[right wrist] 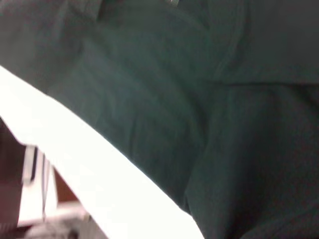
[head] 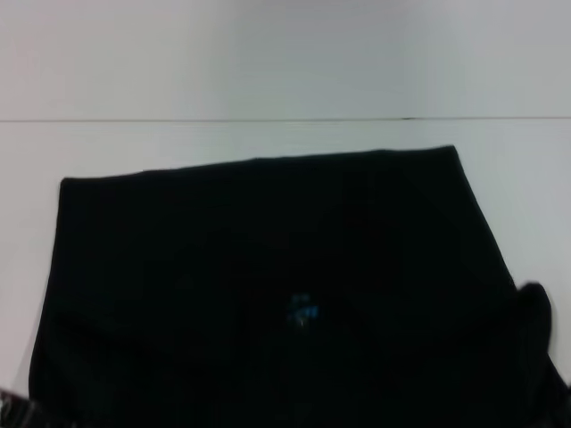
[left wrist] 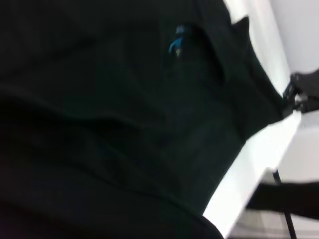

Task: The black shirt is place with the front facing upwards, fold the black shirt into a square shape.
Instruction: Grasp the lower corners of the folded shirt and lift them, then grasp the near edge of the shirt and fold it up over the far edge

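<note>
- Head view: black shirt (head: pixel 268 294) lies partly on the white table (head: pixel 268 147), near edge lifted, blue neck label (head: pixel 302 309) facing up.
- Left gripper (head: pixel 13 408), right gripper (head: pixel 533 308) at near corners; the right holds the shirt, you cannot tell the left's grip.
- Risk: uneven pull skews your fold.

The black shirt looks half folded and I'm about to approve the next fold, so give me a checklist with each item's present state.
1. Black shirt lies on the white table: ok.
2. Far edge straight, no bunching: ok.
3. Blue neck label visible as centre reference: ok.
4. Right side flat: not ok, a raised lump of cloth sits there.
5. Near edge lying flat on the table: not ok, it is raised toward the corners.
6. Claws holding cloth: right ok; left, cannot tell.
</note>
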{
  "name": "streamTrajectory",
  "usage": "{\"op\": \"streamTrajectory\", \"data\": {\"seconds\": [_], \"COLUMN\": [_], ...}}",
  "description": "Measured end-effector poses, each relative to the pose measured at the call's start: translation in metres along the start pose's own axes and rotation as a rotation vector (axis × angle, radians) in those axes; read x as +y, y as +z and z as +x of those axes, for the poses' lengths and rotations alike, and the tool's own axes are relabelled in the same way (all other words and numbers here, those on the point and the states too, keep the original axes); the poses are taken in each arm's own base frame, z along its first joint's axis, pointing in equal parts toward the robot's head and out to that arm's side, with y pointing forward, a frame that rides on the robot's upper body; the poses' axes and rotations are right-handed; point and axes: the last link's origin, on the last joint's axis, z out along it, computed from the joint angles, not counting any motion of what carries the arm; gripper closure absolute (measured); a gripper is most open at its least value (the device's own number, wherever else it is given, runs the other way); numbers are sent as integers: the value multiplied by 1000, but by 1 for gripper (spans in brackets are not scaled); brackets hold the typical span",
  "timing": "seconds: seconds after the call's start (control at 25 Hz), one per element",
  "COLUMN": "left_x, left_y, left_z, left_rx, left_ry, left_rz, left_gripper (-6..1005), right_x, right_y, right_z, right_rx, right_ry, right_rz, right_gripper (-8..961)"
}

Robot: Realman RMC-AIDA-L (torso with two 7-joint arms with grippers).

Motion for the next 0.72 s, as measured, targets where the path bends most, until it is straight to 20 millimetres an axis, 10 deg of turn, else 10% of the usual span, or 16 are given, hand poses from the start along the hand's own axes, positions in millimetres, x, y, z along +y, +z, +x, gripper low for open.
{"op": "streamTrajectory", "data": {"seconds": [0.36,0.72], "left_x": [7,14], "left_y": [5,-27], "left_z": [4,48], "left_rx": [-48,332], "left_ry": [26,30], "left_rz": [-29,-78], "left_gripper": [948,947], "right_x": [5,-15], "right_y": [10,-40], "right_z": [-4,-22], "right_rx": [5,-482], "right_ry": [-50,177], "right_rz": [-19,-120], "right_gripper": [872,861]}}
